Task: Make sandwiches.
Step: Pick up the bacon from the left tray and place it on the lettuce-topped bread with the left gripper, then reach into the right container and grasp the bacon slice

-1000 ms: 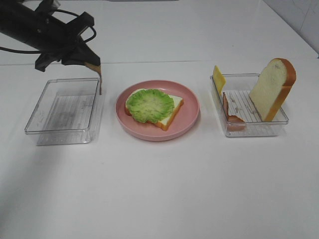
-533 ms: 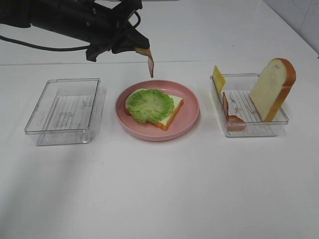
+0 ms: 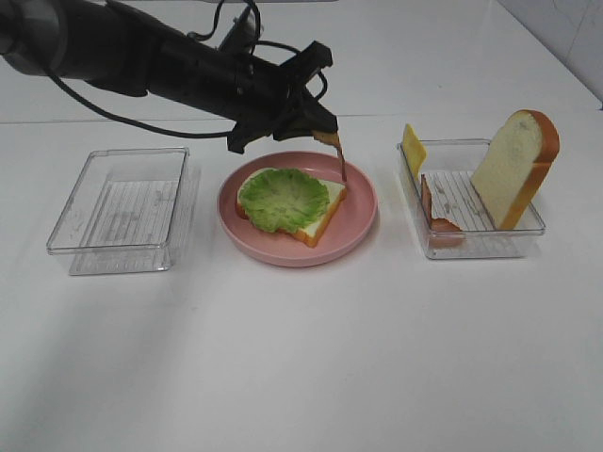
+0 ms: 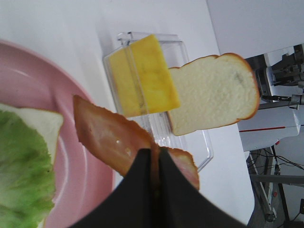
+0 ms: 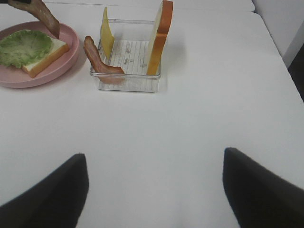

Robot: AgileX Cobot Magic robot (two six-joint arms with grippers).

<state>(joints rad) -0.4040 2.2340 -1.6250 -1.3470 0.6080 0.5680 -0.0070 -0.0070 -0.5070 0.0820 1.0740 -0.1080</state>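
My left gripper is shut on a reddish-brown bacon strip that hangs over the far right part of the pink plate. The left wrist view shows the fingers pinching the strip. On the plate lies a bread slice with a green lettuce leaf on it. The right tray holds an upright bread slice, a yellow cheese slice and another bacon strip. My right gripper is open and empty above bare table, out of the exterior view.
An empty clear tray stands left of the plate. In the right wrist view the right tray and the plate lie ahead of the gripper. The white table's far edge runs behind the trays.
My left arm has swung right with the bacon strip, from above the left tray, past the plate's far edge, to over the plate's right part. The strip still hangs at about the same height.
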